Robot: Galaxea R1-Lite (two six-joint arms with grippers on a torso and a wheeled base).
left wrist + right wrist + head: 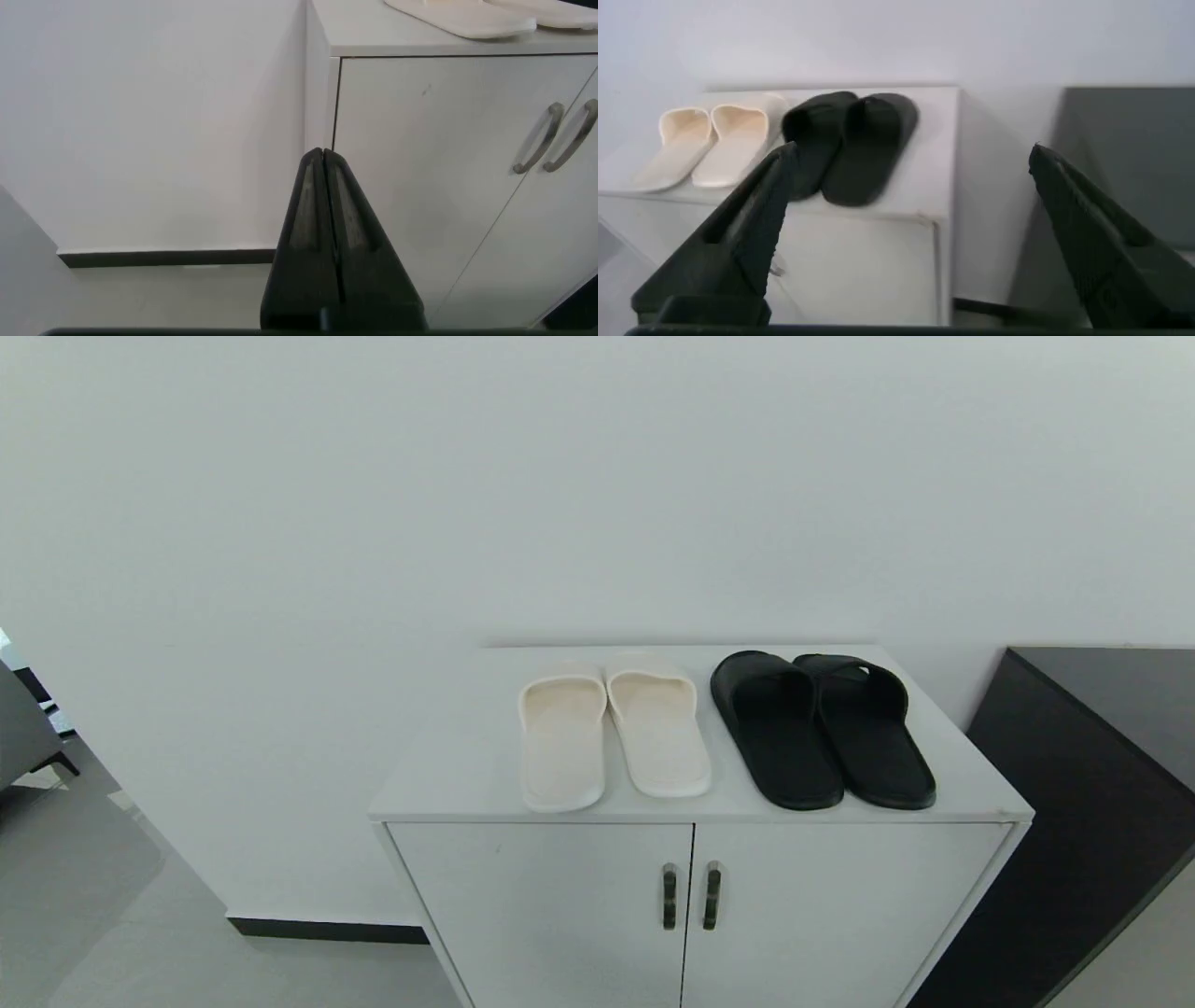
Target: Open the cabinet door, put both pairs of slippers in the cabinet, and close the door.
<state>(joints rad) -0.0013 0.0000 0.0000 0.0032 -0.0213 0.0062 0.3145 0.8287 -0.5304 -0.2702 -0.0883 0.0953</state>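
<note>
A white two-door cabinet (560,915) stands against the wall with both doors closed. Two dark handles (691,896) sit side by side at the middle seam. On its top lie a cream pair of slippers (611,733) on the left and a black pair of slippers (822,728) on the right. My left gripper (323,163) is shut with nothing in it, low and in front of the cabinet's left door (439,177). My right gripper (910,163) is wide open, off the cabinet's right front corner, with the black slippers (845,140) and cream slippers (705,140) beyond it.
A dark cabinet (1092,803) stands close on the right, leaving a narrow gap. Grey floor (121,933) lies open to the left, with a chair (28,733) at the far left edge. A plain white wall backs everything.
</note>
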